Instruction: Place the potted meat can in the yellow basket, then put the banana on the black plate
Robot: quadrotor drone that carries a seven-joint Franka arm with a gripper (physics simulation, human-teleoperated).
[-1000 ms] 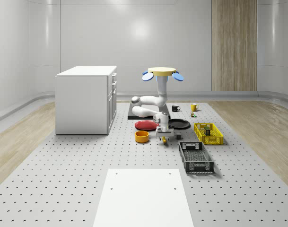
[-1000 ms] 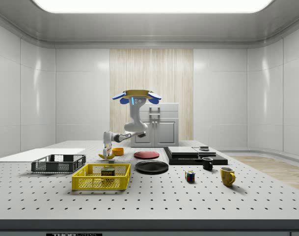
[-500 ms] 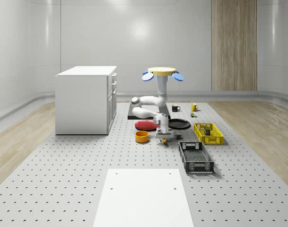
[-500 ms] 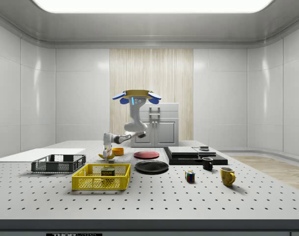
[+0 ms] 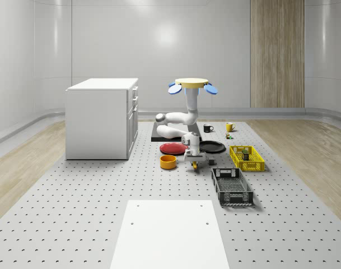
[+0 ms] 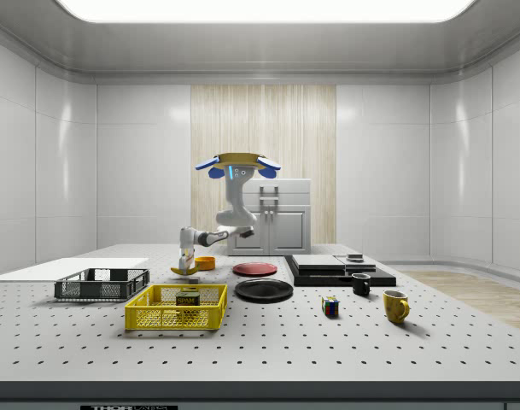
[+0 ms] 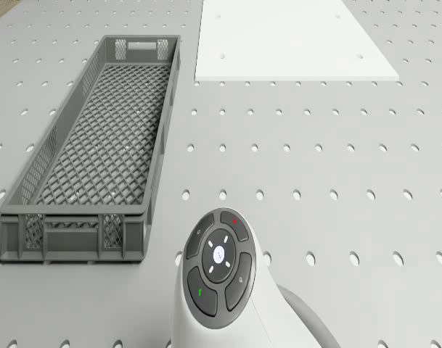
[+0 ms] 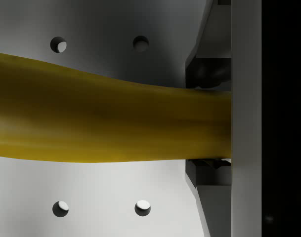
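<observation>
Whole-scene view, left to right: white cabinet; orange bowl; red plate; the drone hovering above the counter with its arm bent down beside the bowl; the end effector low over the counter, clenched on the banana; black plate; grey crate; yellow basket containing the potted meat can. In the wrist view the banana lies crosswise between both fingers, with perforated counter behind it. In the side view the banana sits at the end effector, close to the counter surface; whether it touches cannot be told.
</observation>
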